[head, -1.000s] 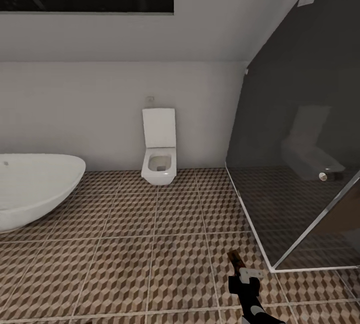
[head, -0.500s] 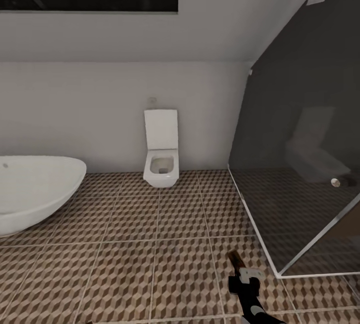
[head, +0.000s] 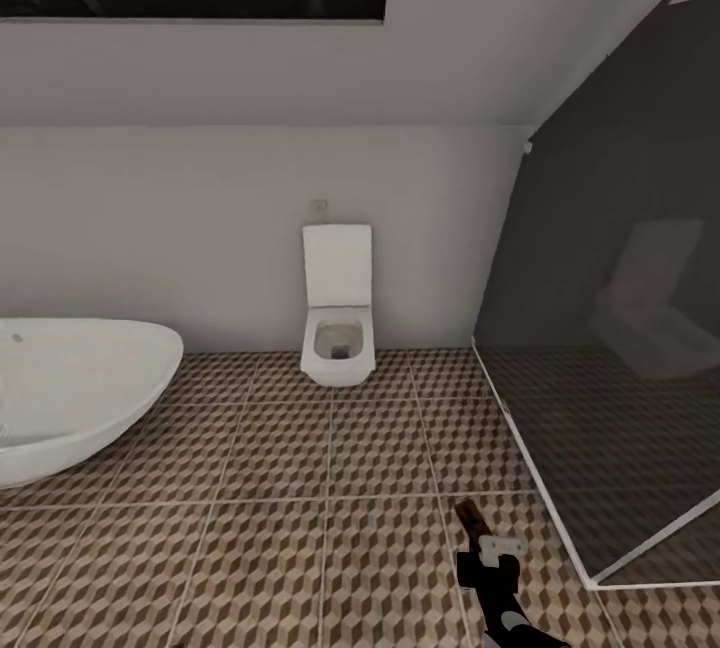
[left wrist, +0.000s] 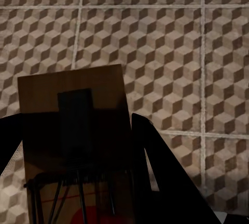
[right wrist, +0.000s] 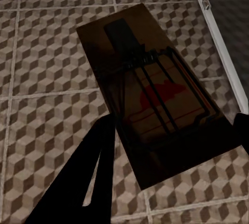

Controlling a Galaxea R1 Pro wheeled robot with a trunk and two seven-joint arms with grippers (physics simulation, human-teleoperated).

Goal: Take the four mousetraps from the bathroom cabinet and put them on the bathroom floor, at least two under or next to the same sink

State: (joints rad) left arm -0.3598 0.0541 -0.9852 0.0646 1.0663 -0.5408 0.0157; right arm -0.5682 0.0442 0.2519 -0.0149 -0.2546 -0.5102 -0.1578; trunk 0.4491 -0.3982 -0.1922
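Overhead, the head view took in the bathroom floor (head: 300, 528) with its brown-and-beige cube tiles and pale grout. A white oval bathtub (head: 70, 398) sat at the left and a wall-hung white toilet (head: 338, 328) stood against the far white wall with its lid up. A dark glass shower screen (head: 620, 348) closed off the right side. No brand, label or writing could be read anywhere.

The right gripper (head: 480, 540) showed low in the head view, its fingers (right wrist: 101, 162) closed on a mousetrap (right wrist: 150, 94); wire and red spot faced the right wrist camera, board held above the tiles near the shower's pale edge strip (right wrist: 220, 47).

The left gripper (left wrist: 78, 182) fingers (left wrist: 155, 172) flanked a second mousetrap (left wrist: 72, 110), clamped on it, over bare floor tiles.
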